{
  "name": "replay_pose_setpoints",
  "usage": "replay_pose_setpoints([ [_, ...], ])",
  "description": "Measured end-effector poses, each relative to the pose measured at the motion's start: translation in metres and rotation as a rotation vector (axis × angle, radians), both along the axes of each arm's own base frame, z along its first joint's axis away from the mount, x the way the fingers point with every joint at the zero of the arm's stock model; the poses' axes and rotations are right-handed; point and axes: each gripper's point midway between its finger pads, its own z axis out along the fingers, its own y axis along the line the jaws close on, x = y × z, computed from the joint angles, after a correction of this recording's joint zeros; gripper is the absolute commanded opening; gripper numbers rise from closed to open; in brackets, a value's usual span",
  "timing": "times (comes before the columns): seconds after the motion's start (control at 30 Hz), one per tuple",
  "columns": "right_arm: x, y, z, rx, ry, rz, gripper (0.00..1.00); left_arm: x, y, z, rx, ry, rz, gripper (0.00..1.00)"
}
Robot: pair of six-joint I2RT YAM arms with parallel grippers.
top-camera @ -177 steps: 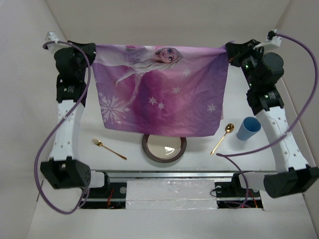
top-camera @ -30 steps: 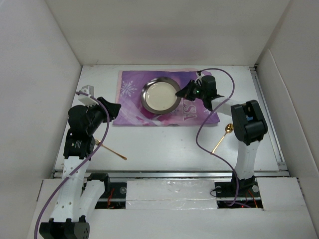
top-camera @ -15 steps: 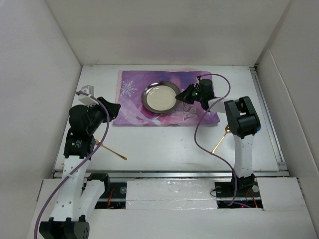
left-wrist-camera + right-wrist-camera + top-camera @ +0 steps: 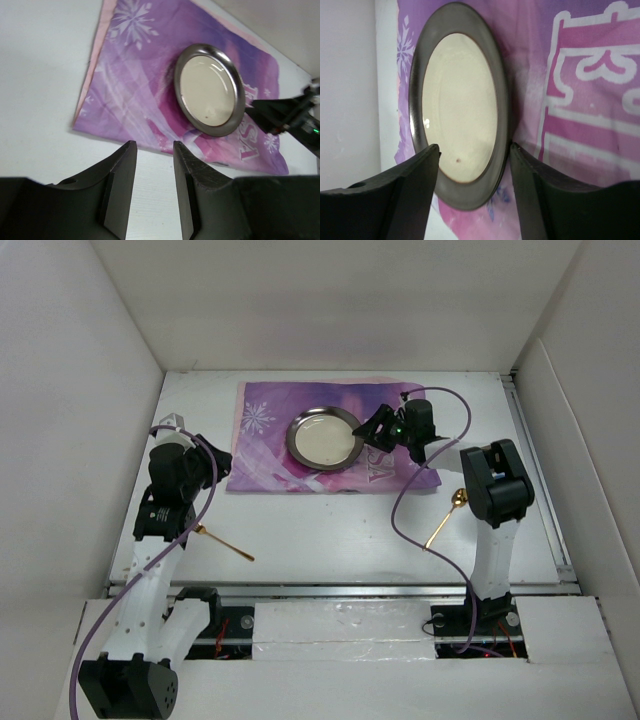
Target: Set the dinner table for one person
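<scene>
Had the plate down on the placemat, cutlery not yet set.
Caught the right gripper [image 4: 372, 430] with jaws spread and gripping nothing, its fingers [image 4: 405, 200] either side of the right rim of the plate [image 4: 323, 437], touching or not impossible to tell. Saw that plate lying flat on the purple placemat [image 4: 265, 455], toward the far edge of the dinner table [image 4: 330, 530]. Spotted the left gripper [image 4: 152, 145] parted too and empty, hovering over bare table by the placemat's near left corner. Reckoned the spoon [image 4: 445, 517] the right arm's job: just off the placemat's near right corner, nearward and rightward of that gripper, long axis slanting near-left to far-right, bowl at the far end. Judged the fork [image 4: 225, 545], slanted beside the left arm, likelier work for that side.
</scene>
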Motion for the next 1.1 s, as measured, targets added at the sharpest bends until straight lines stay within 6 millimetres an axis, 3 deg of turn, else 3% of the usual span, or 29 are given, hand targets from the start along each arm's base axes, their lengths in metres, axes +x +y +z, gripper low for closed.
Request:
replay_pose_setpoints([
  [0.1, -0.011, -0.010, 0.025, -0.059, -0.056, -0.005, 0.77, 0.003, 0.009, -0.019, -0.014, 0.084, 0.071, 0.31],
  [0.27, -0.027, -0.026, 0.086, -0.141, -0.220, -0.030, 0.77, -0.002, 0.024, -0.058, -0.029, 0.273, 0.205, 0.34],
  [0.33, -0.042, -0.031, 0.099, -0.163, -0.262, -0.038, 0.77, -0.008, 0.029, -0.072, -0.037, 0.349, 0.250, 0.34],
  [0.6, -0.112, -0.038, 0.093, -0.238, -0.278, -0.022, 0.76, -0.032, 0.039, -0.116, -0.066, 0.624, 0.363, 0.32],
  [0.67, -0.124, -0.042, 0.102, -0.248, -0.297, -0.020, 0.76, -0.042, 0.039, -0.134, -0.056, 0.728, 0.380, 0.31],
  [0.77, -0.137, -0.051, 0.133, -0.252, -0.376, -0.038, 0.76, -0.060, 0.043, -0.160, -0.021, 0.879, 0.413, 0.34],
  [0.87, -0.148, -0.058, 0.172, -0.232, -0.482, -0.067, 0.76, -0.075, 0.049, -0.174, 0.020, 0.973, 0.457, 0.37],
  [0.93, -0.155, -0.061, 0.188, -0.218, -0.530, -0.075, 0.76, -0.084, 0.051, -0.180, 0.033, 1.011, 0.479, 0.37],
  [1.0, -0.157, -0.062, 0.189, -0.217, -0.537, -0.074, 0.76, -0.093, 0.053, -0.185, 0.043, 1.049, 0.496, 0.38],
  [1.1, -0.157, -0.061, 0.175, -0.228, -0.505, -0.057, 0.76, -0.103, 0.054, -0.190, 0.047, 1.085, 0.519, 0.38],
])
